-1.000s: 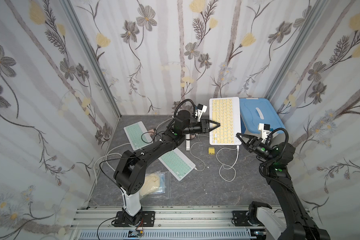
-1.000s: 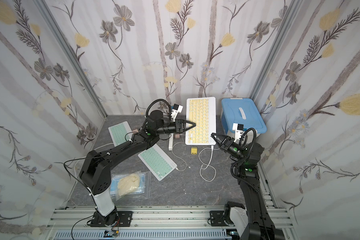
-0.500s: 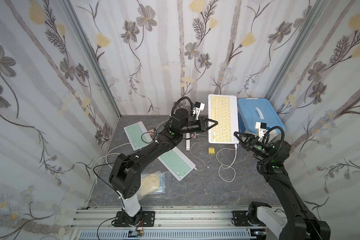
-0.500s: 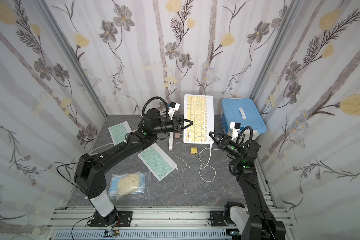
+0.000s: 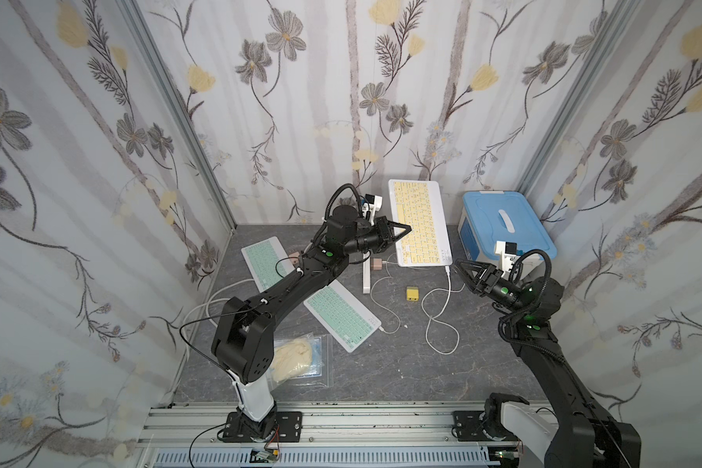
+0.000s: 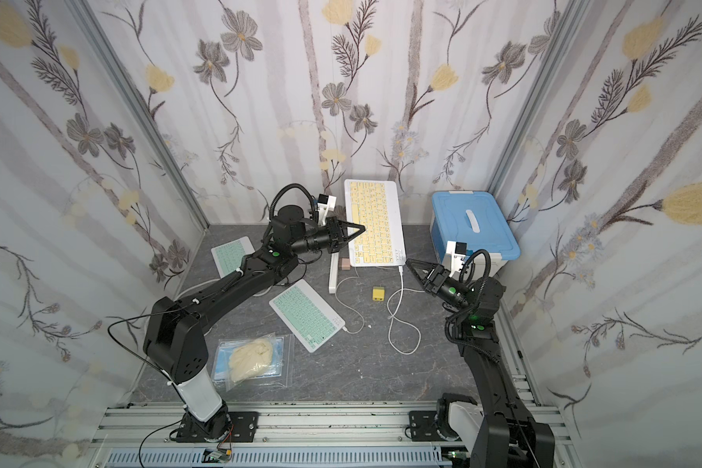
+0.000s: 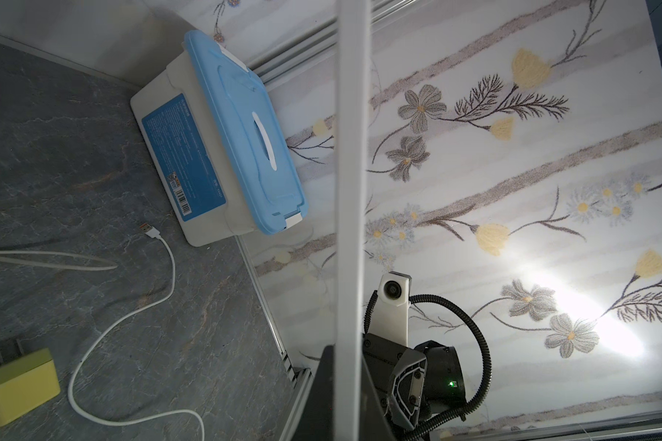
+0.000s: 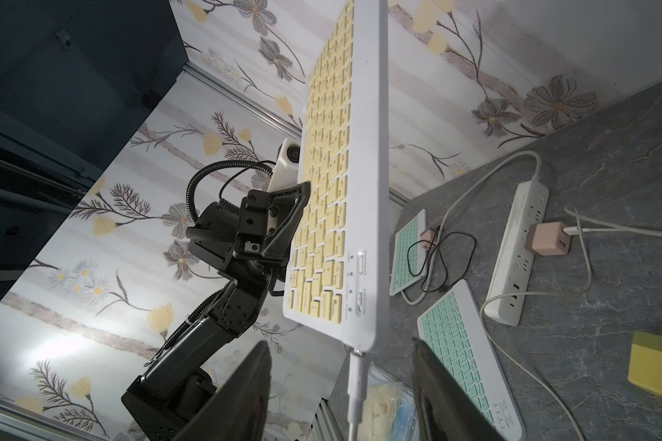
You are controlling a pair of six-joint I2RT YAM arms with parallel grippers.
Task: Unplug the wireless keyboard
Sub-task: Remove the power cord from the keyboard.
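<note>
Nearest the rail, a clear plastic bag holding a cream lump (image 5: 296,358) is lying untouched on the grey marble-patterned table (image 5: 381,377), with a slim mint-green keyboard (image 5: 341,320) just beyond it. Past that, the white charging cable (image 5: 449,285) is looping across the table beside a small yellow charger block (image 5: 412,293). It is rising to its white plug (image 8: 357,364), which is sitting in the near corner of the yellow-keyed white wireless keyboard (image 5: 422,219).

The change is happening here. The right gripper (image 5: 461,270), pinched shut a second ago, has since opened and is now closing its jaws and lining them up on that plug. In the right wrist view its two dark fingers (image 8: 245,389) are standing well apart on either side of the plug's line, and no contact is showing yet.

Farther back, the left gripper (image 5: 409,229) is clamping the keyboard's long edge, having finished closing within the last second. It is holding the keyboard tilted up off the table, in front of the back wall.

By my reading, the brace is now being held and the pull is being prepared. The cable is still seated, so the unplugging itself is not yet done.

Beyond, the blue-lidded white storage box (image 5: 503,227) is standing in the far corner.
</note>
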